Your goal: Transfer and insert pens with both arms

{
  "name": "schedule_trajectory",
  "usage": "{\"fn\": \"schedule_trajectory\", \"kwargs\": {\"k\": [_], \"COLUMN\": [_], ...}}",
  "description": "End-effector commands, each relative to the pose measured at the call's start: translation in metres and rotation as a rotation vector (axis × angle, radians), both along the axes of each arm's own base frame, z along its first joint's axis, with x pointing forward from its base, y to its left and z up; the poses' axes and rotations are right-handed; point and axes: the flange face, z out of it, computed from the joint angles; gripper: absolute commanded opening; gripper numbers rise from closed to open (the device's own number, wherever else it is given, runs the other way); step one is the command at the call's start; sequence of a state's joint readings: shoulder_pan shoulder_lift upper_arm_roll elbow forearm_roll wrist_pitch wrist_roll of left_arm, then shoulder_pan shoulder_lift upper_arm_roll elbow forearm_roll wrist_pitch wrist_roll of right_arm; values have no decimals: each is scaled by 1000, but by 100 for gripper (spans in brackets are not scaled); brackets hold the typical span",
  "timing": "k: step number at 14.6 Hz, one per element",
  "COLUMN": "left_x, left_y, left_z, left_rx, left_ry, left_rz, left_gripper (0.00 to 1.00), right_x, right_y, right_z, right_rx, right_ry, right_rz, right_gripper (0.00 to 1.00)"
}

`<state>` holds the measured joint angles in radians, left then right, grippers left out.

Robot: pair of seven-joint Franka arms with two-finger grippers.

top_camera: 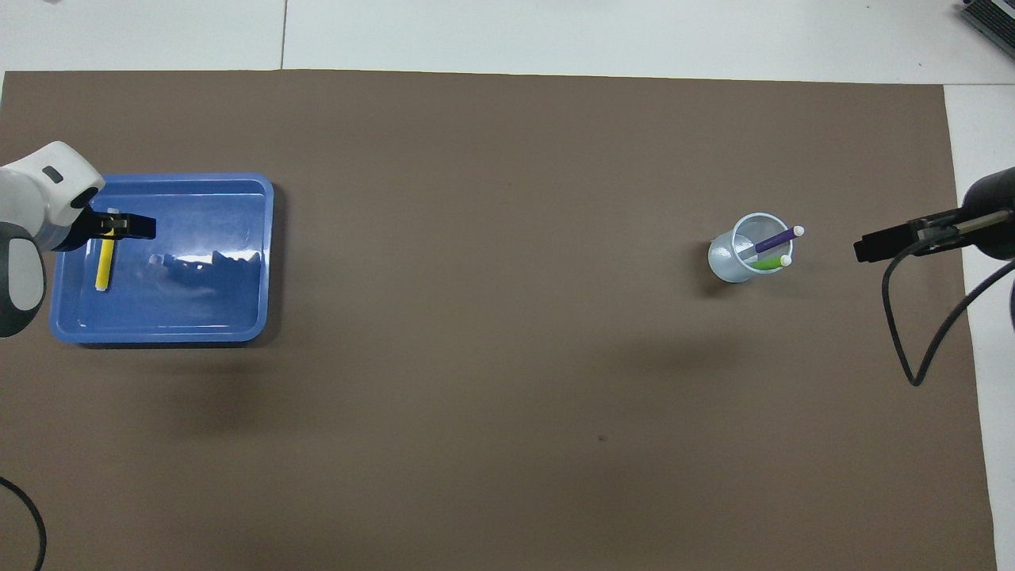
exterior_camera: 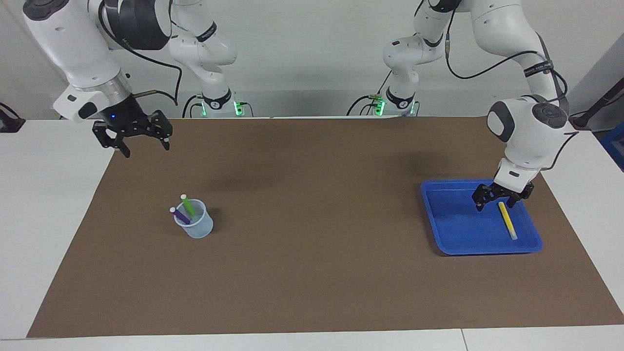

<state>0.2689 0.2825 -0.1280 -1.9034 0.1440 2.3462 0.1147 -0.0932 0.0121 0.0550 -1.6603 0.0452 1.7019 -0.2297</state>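
yellow pen [exterior_camera: 507, 220] lies in blue tray [exterior_camera: 438, 229]; green [exterior_camera: 187, 205] and purple [exterior_camera: 179, 215] in cup [exterior_camera: 197, 229]. left gripper [exterior_camera: 502, 201] over it, fingers wide, empty; right gripper [exterior_camera: 145, 145] open, waiting. i judge: descend, pinch next.

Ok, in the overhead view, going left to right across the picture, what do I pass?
Left gripper open over the yellow pen → blue tray → cup holding purple pen and green pen → right gripper, open.
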Motion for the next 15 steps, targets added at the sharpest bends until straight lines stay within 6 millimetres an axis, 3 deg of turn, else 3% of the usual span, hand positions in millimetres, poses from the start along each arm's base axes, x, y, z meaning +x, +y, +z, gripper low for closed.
{"fn": "schedule_trajectory", "kwargs": {"k": [1,4,6,15], "left_x": [8,15,21,21], "left_y": [26,30,46,47], "left_z": [-27,-41,-48,-64], "left_rx": [10,5,5,4], "left_ry": [-1,4,1,-13], "left_rz": [-20,-33,-50,-76], "left_gripper": [100,100,100,100], "right_x": [-5,-6,-6,-7], "right_y": [10,6,7,10], "right_z": [-4,-5,-6,-7], "right_rx": [-12,-12,-12,-13], "right_ry": [7,7,11,18], "right_rz": [-28,-37,-37,-28], "right_gripper": [100,100,100,100]}}
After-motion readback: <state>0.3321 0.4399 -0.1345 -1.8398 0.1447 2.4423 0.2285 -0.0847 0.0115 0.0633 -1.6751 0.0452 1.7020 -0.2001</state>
